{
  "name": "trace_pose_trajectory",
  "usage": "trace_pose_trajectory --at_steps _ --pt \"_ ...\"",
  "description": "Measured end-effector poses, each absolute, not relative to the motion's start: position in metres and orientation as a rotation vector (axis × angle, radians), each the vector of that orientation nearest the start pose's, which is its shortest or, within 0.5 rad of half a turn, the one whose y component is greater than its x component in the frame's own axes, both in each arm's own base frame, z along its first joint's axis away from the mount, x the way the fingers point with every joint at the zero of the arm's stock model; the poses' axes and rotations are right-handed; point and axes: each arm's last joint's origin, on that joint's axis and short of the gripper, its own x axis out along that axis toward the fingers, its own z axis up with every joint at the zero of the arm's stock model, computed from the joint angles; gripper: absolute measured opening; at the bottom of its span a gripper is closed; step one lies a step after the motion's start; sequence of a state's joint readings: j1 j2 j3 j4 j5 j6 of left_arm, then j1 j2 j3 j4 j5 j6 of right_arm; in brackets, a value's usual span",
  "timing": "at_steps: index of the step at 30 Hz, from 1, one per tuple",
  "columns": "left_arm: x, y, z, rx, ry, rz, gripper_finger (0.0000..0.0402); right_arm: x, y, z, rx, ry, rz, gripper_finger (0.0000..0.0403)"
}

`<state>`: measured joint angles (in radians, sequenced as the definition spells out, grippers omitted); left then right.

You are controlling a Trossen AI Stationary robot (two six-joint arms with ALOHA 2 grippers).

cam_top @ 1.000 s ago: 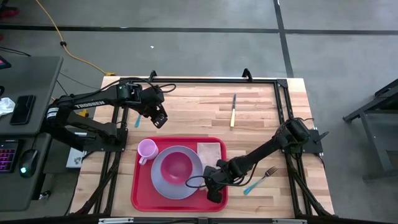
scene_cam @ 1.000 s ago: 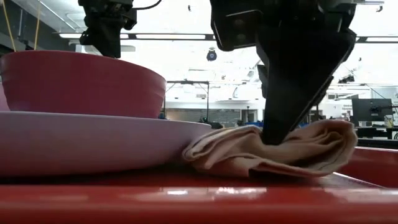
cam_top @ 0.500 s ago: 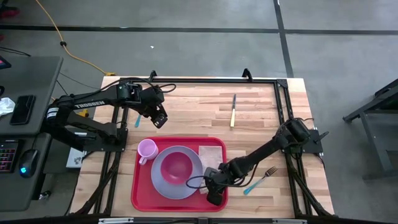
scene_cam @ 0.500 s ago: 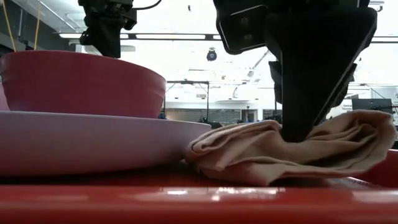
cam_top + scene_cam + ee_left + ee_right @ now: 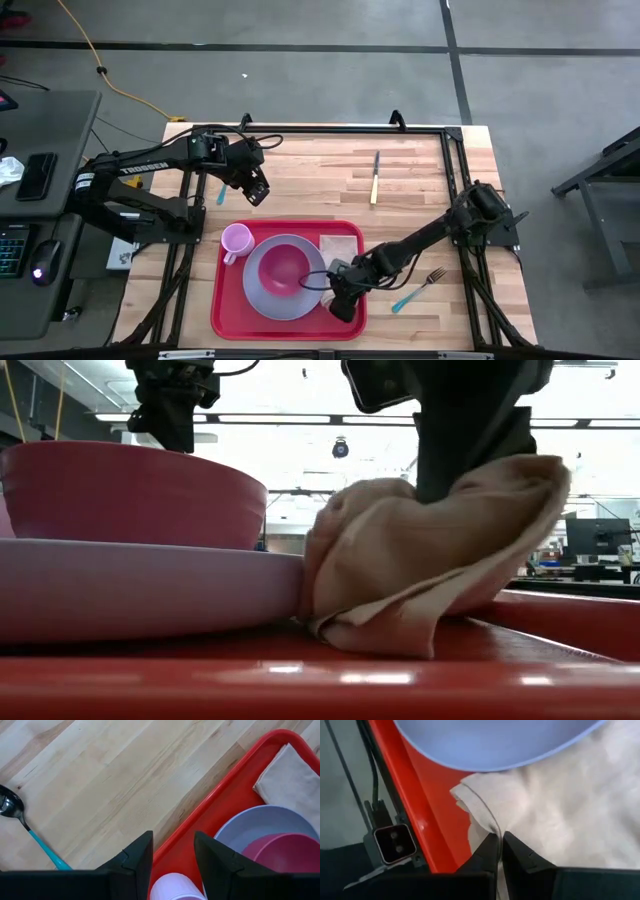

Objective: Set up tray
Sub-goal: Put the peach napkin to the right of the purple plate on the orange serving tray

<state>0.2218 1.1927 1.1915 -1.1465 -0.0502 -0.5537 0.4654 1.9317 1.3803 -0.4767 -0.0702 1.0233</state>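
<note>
The red tray (image 5: pixel 228 310) lies at the table's near middle. It bears a lavender plate (image 5: pixel 262 300) with a pink bowl (image 5: pixel 283 268), a pink cup (image 5: pixel 236 240) and a beige napkin (image 5: pixel 341 245) to the right of the plate. My right gripper (image 5: pixel 337 300) is over the tray's near right corner, shut on the napkin (image 5: pixel 420 560). My left gripper (image 5: pixel 258 193) hangs open above bare wood just beyond the tray's far left part, holding nothing. My right gripper pinches a bunched fold of the napkin (image 5: pixel 487 827) near its near end between its two fingers. The fingers slant down from the table's right. That end is raised; the cloth hangs slack below the fingers, its lower fold (image 5: pixel 380 640) on the tray floor against the plate's rim.
A knife (image 5: pixel 375 178) lies on the wood beyond the tray. A teal-handled fork (image 5: pixel 420 288) lies to the tray's right, and a teal-handled spoon (image 5: pixel 221 190) lies near my left gripper. A black frame (image 5: pixel 330 130) edges the table.
My right gripper has risen and rolled a little, keeping its hold. The napkin's held end has come up off the tray and the cloth has bunched against the plate, while its lower fold has stayed on the tray.
</note>
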Motion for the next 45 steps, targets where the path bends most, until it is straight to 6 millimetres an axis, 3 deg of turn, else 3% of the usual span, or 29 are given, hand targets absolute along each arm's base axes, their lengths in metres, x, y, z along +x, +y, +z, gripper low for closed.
trace_pose_trajectory --at_steps 20,28,45 --pt "0.202 0.047 0.320 -0.587 1.054 0.556 0.0175 0.351 0.183 0.190 0.637 1.236 -0.039 0.0000" --pt "0.202 0.047 0.320 -0.593 1.052 0.559 0.0175 0.354 0.187 0.170 0.643 1.317 -0.009 0.0000" --pt "0.202 0.047 0.320 -0.591 1.052 0.560 0.0175 0.358 0.190 0.170 0.558 1.276 0.113 0.0010"
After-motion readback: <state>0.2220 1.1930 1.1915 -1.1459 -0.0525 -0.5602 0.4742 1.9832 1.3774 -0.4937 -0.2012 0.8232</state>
